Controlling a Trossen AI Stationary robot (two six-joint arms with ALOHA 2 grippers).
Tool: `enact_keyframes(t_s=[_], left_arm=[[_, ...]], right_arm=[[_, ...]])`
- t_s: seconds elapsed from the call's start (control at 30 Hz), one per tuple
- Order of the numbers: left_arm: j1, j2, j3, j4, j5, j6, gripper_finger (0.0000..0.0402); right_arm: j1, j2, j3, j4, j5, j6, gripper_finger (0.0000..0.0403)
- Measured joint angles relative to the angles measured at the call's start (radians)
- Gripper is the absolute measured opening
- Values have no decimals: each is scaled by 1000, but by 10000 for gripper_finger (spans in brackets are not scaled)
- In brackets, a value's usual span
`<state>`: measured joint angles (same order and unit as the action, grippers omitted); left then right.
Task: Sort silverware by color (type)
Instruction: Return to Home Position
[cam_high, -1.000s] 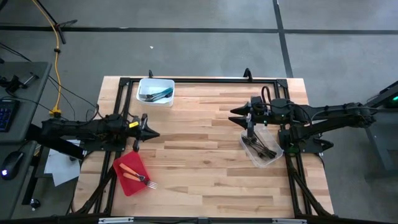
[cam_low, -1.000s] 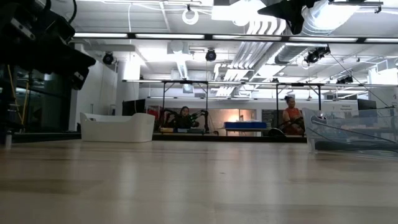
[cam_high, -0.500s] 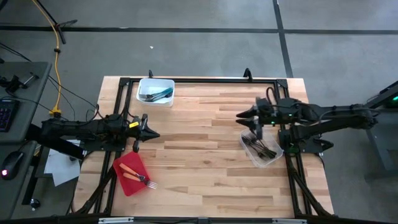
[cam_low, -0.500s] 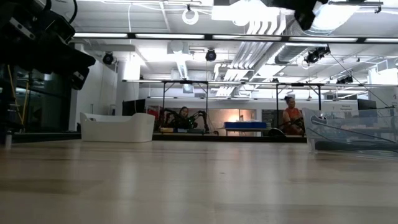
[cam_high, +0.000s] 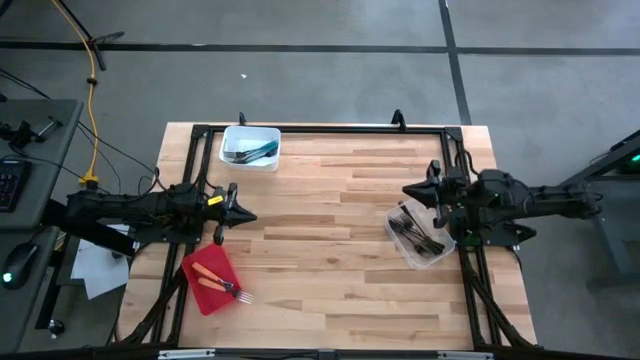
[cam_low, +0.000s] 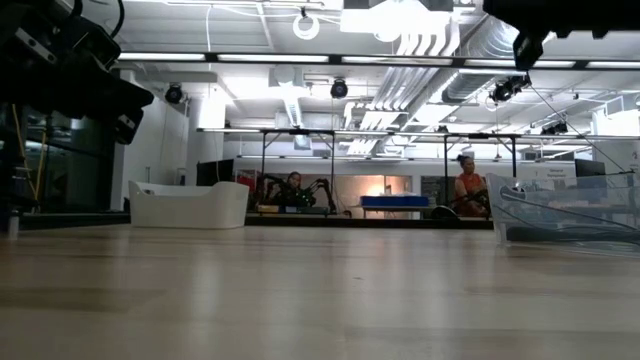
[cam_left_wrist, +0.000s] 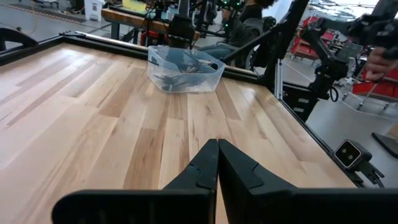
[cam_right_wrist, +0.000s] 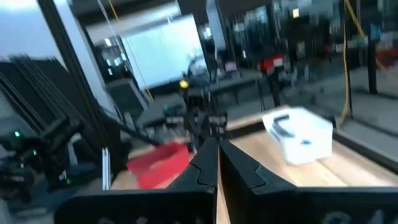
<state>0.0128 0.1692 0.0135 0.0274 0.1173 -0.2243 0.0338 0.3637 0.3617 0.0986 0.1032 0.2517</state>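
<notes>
Your right gripper (cam_high: 407, 190) was pinched closed and empty, with the clear tub (cam_high: 394, 232) of dark forks (cam_high: 422, 236) just beside its fingertips. A low swing there could have clipped the rim and spilled them. Your left gripper (cam_high: 248, 216) was closed on nothing too, the red tray (cam_high: 214, 258) of orange forks (cam_high: 214, 281) near its tips, one fork overhanging. The blue forks (cam_high: 258, 152) sat in the white tub (cam_high: 229, 140), well off from both.

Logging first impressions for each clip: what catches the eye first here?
All sorted: orange forks in the red tray by the left arm, blue utensils in the white tub at the far edge, dark forks in the clear tub by the right arm. The left gripper and right gripper, both shut, hover apart.
</notes>
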Motion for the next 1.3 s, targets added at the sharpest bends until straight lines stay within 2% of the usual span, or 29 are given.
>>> enact_keyframes(t_s=[0.2, 0.43, 0.67, 0.87, 0.97, 1.3], left_arm=[[0, 0, 0, 0, 0, 0, 3], [0, 0, 0, 0, 0, 0, 3], [0, 0, 0, 0, -1, 0, 3], [0, 0, 0, 0, -1, 0, 3], [0, 0, 0, 0, -1, 0, 3], [0, 0, 0, 0, -2, 0, 3]], right_arm=[[0, -93, -203, 170, 5, -21, 0], [0, -159, -346, 310, 0, -58, 0], [0, -207, -352, 197, -2, -156, 0], [0, -214, -352, -67, -3, -96, 0], [0, -204, -352, -77, -50, -99, 0], [0, -185, -352, -79, -52, -96, 0]])
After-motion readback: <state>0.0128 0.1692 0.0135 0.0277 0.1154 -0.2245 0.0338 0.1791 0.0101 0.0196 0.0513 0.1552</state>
